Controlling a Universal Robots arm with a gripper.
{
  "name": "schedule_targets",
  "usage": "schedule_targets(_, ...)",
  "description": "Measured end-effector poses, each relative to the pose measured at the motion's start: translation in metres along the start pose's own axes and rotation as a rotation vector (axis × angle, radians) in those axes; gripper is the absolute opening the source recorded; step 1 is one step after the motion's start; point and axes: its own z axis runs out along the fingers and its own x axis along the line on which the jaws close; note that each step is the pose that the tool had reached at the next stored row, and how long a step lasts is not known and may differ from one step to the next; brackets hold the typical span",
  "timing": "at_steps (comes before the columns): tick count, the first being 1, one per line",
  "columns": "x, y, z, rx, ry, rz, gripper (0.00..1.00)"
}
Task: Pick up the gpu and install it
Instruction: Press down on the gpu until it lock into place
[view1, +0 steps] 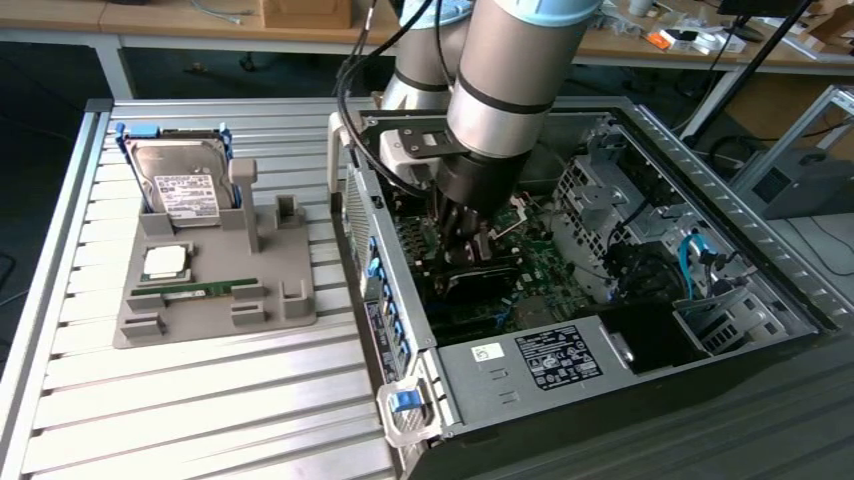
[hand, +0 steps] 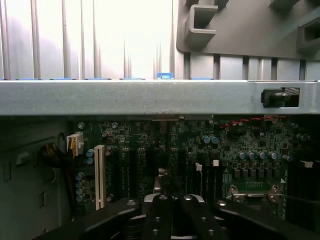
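Already deep inside the open computer case (view1: 747, 300), the hand (view1: 467, 245) was closed tight just above the motherboard (hand: 150, 150), seemingly pressing the gpu (view1: 470, 275) into its slot, so installation looked nearly complete, while the parts holder (view1: 214, 290) on the bench (view1: 200, 420) kept its hard drive (view1: 180, 185).

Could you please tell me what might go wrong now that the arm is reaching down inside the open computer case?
The shut gripper sits low over the motherboard, so a small sideways slip could scrape its components. The arm's black cables hang beside the case wall and might snag its edge. No card is held, but seating cannot be confirmed.
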Motion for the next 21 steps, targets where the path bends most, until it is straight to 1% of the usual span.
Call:
schedule_targets(3,0.0,-0.005,-0.0038,-0.0003,-0.0003,0.0,0.1)
schedule_targets(7,0.0,-0.0151,-0.0042,-0.0027,-0.0002,0.0,0.1)
schedule_targets(8,0.0,-0.0204,-0.0042,-0.0046,-0.0001,0.0,0.1)
schedule_targets(12,0.0,-0.034,-0.0042,-0.0101,-0.0002,0.0,0.1)
schedule_targets(17,0.0,-0.0552,-0.0041,-0.0187,-0.0003,0.0,0.1)
schedule_targets(19,0.0,-0.0624,-0.0041,-0.0217,-0.0003,0.0,0.1)
schedule_targets(21,0.0,-0.0672,-0.0041,-0.0239,-0.0003,0.0,0.1)
